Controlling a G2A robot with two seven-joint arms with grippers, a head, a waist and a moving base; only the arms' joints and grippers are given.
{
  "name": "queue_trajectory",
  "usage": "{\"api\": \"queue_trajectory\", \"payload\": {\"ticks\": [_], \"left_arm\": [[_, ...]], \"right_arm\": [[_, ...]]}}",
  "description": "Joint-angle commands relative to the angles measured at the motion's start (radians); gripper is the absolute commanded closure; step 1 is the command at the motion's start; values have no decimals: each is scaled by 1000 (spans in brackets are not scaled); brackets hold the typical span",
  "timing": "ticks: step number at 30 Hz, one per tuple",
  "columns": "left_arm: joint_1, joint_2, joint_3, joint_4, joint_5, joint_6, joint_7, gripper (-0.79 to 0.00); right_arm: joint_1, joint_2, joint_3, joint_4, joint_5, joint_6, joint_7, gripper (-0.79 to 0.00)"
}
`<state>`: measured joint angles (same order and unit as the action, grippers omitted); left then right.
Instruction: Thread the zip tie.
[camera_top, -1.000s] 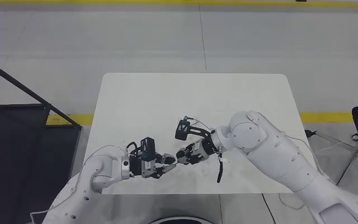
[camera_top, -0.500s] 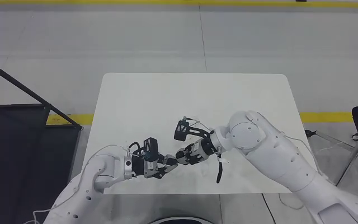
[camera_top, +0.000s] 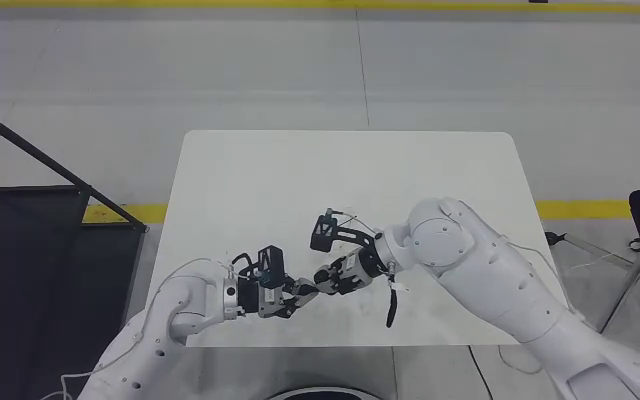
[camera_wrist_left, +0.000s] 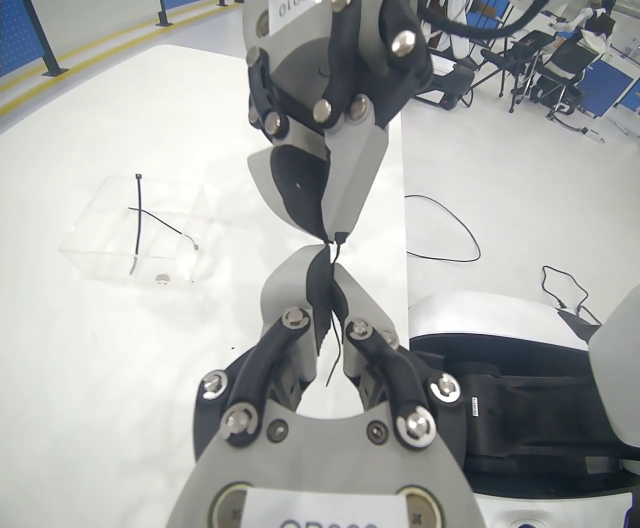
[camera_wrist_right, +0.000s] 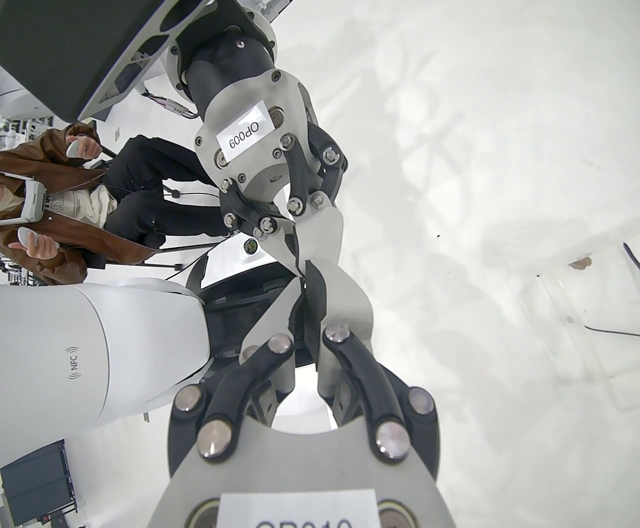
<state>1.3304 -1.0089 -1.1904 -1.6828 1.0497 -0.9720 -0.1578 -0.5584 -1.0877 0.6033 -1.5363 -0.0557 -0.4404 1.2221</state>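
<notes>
Left tool (camera_wrist_left: 325, 259) and right tool (camera_wrist_left: 331, 240) meet tip to tip, both pinching the zip tie (camera_wrist_left: 340, 236).

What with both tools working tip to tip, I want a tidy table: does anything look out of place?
One thing: a brown scrap lies in or against the clear box holding two crossed spare ties. The zip tie is pinched between left tool and right tool; nothing looks damaged.

Probably a robotics lab or test hall: yellow floor line (camera_top: 300, 4) along the frame's top, white bench (camera_top: 430, 170), office chairs (camera_wrist_left: 565, 60) upper right, blue pegboard (camera_wrist_left: 11, 35) upper left.
</notes>
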Motion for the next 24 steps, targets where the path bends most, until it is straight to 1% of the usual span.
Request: {"api": "queue_trajectory", "payload": {"ticks": [1,2,3,4,5,6,7,9,11,16,22,24], "left_arm": [[0,0,0,2,-4,11,4,0],[0,0,-1,2,-6,17,6,0],[1,0,-2,3,-9,24,10,0],[2,-1,-4,4,-14,35,15,0],[3,-1,-6,4,-19,43,19,0],[3,-1,-9,6,-27,51,24,0],[3,-1,-13,7,-35,57,30,0],[6,0,-21,10,-50,65,42,0],[12,0,-30,7,-60,70,55,0],[29,2,-51,2,-87,74,94,0],[50,4,-90,24,-184,54,175,0],[50,4,-90,24,-184,54,175,0]], "right_arm": [[-1,-1,2,1,4,0,-2,-222],[-2,-1,5,1,6,-1,-2,-336],[-3,-1,7,2,7,-2,-3,-388],[-5,0,11,3,8,-4,-5,-505],[-8,1,15,3,7,-6,-7,-563],[-11,2,20,3,7,-10,-12,-646],[-15,3,25,2,7,-14,-15,-665],[-27,9,44,0,6,-26,-31,-748],[-43,16,66,-7,5,-44,-47,-785],[-103,40,138,-30,-7,-98,-118,-785],[-207,70,237,-80,-64,-154,-256,-785],[-237,78,267,-96,-77,-179,-290,-785]]}}
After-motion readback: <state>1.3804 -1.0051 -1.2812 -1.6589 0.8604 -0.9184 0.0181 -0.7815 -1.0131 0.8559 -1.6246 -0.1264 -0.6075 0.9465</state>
